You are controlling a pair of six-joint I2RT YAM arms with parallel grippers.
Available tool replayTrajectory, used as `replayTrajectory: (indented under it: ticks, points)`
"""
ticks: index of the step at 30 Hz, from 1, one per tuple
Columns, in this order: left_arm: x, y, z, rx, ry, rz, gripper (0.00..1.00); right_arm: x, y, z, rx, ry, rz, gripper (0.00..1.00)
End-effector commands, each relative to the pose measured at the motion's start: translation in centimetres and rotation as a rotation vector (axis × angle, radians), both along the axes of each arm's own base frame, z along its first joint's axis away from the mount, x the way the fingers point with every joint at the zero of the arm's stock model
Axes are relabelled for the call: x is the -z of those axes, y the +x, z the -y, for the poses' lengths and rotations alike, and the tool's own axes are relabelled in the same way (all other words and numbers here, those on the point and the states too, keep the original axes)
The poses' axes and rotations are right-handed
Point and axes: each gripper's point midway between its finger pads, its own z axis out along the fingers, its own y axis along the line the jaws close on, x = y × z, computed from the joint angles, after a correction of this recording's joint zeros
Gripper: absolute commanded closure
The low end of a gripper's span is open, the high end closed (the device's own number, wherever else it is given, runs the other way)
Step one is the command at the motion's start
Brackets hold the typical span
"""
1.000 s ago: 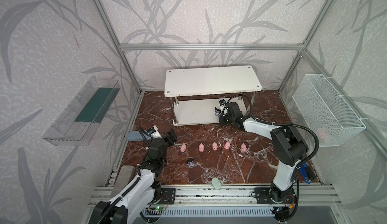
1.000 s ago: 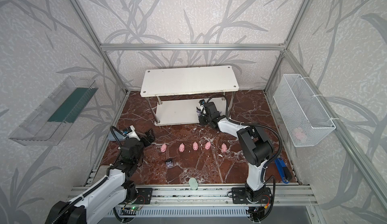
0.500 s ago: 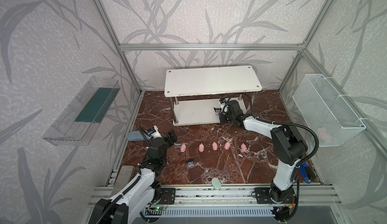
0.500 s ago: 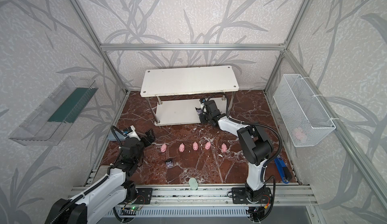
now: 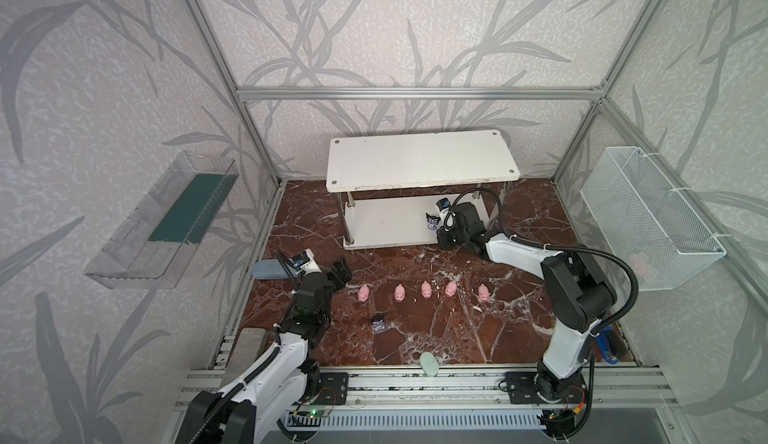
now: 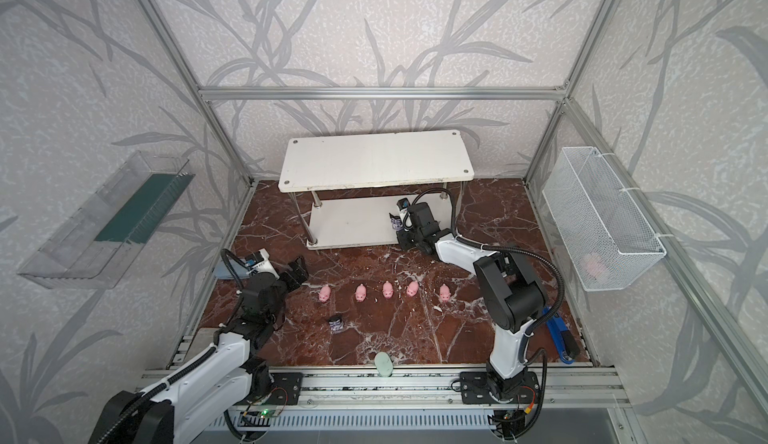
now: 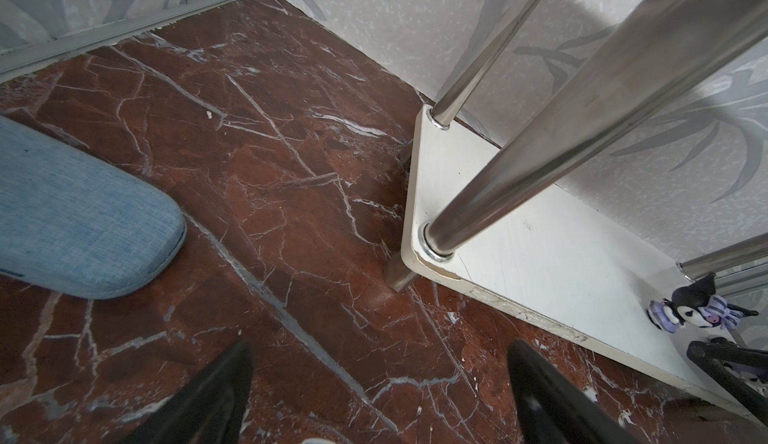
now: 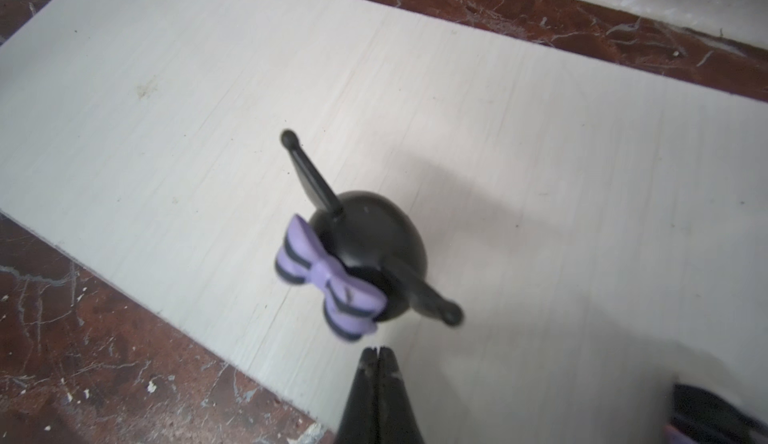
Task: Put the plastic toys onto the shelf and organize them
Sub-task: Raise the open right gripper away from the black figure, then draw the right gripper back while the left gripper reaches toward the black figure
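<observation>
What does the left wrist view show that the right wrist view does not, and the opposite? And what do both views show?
Only the left wrist view: the grey-blue case on the floor, the chrome posts of the shelf, and the left gripper with jaws wide open.
Only the right wrist view: the dark figurine seen from above, close beside the right gripper, shut and empty.
Both: that dark figurine with its purple bow, standing on the shelf's lower board, the right gripper beside it, and the red marble floor.

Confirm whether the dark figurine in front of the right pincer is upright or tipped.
Upright: the dark figurine stands head-up on the shelf, ears spread, clear of the shut right pincer.
</observation>
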Motion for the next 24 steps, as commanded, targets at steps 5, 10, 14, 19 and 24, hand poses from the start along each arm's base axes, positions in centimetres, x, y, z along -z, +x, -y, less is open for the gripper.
replayTrajectory:
  ticks: [5,10,14,19,24]
  points:
    - [-0.8,0.3,0.0,-0.001,-0.009,0.026,0.04,-3.6,-1.6,-0.6,-0.05,0.05,0.064,1.0]
    - [-1.0,0.0,0.7,0.044,-0.015,0.014,0.04,-6.6,-3.8,-1.8,-0.11,0.045,0.126,0.99]
    - [-1.2,-0.7,1.7,0.089,-0.045,-0.03,0.04,-8.1,-6.1,-1.9,-0.124,0.048,0.154,0.99]
    - [-1.2,-2.4,2.6,0.126,-0.077,-0.096,0.05,-9.0,-9.1,-1.2,-0.132,0.038,0.162,0.98]
    - [-2.0,-4.7,4.4,0.177,-0.106,-0.112,0.05,-8.5,-11.8,-0.6,-0.125,0.099,0.124,0.92]
